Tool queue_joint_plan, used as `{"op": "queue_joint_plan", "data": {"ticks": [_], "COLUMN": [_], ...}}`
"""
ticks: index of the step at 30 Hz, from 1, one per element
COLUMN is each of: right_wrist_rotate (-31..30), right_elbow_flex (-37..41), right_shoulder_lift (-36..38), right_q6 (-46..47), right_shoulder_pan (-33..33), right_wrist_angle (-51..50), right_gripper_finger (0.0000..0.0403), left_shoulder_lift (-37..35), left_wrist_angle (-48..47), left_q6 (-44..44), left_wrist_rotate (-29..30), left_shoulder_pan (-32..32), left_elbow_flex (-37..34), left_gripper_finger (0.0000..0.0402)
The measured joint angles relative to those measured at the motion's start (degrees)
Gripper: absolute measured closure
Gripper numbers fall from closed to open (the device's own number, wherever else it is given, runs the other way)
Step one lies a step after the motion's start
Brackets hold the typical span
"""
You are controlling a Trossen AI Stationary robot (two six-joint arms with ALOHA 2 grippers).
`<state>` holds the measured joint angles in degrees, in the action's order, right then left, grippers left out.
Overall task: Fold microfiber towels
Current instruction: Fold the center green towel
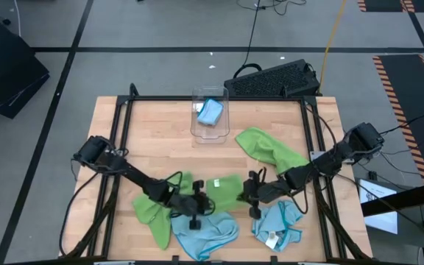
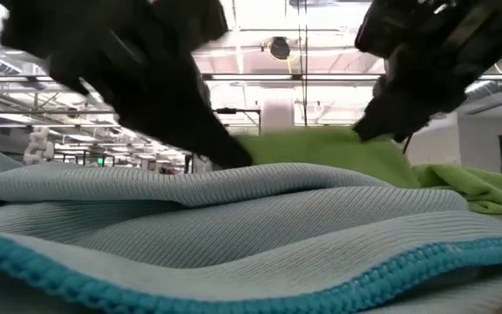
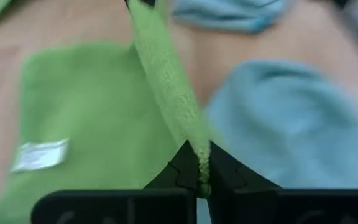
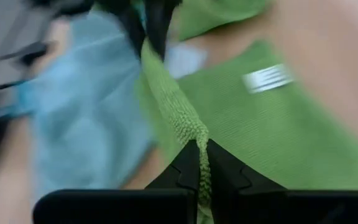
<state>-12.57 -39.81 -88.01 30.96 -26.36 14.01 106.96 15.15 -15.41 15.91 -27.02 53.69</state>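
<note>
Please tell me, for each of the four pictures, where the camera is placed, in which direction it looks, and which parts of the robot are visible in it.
High view: above the table, looking straight down; both arms, green towel stretched between left end effector and right end effector.
Low view: table height, looking level over a blue towel; both arms come from above.
Left wrist view: on the left arm; its own shut fingers pinch the green towel's edge.
Right wrist view: on the right arm; right end effector pinches the same edge.
Shared: both wrist views show that taut edge.
</note>
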Motion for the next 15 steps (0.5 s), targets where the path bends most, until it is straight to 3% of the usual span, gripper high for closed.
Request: {"op": "queue_joint_plan", "data": {"ticks": [3,5,9,15], "right_wrist_rotate": [6.16,6.52,2.82,-2.02], "right_elbow_flex": [-0.06,-0.07,-0.07,-0.04], "right_shoulder_lift": [0.0,0.0,0.04,0.0], "right_q6": [1.12,-0.1,0.06,5.41], "right_shoulder_pan": [-0.62,-0.68,2.1,5.78], "right_wrist_angle": [2.94,5.06,6.29,-0.55], "right_gripper_finger": [0.0394,0.0394,0.0394,0.0394], "left_shoulder_lift": [-1.9,-2.7,-3.15,-3.11], "left_wrist_angle": [-0.24,-0.84,-7.53,-11.65], "left_q6": [0.12,0.41,-0.51,-0.61], "left_wrist_rotate": [-2.03,-1.69,1.02,2.66], "left_shoulder_pan": [-1.8,-2.1,-0.11,4.87], "left_elbow_flex": [0.04,0.03,0.01,-0.04], "left_gripper_finger": [0.0395,0.0395,0.0387,0.0394]}}
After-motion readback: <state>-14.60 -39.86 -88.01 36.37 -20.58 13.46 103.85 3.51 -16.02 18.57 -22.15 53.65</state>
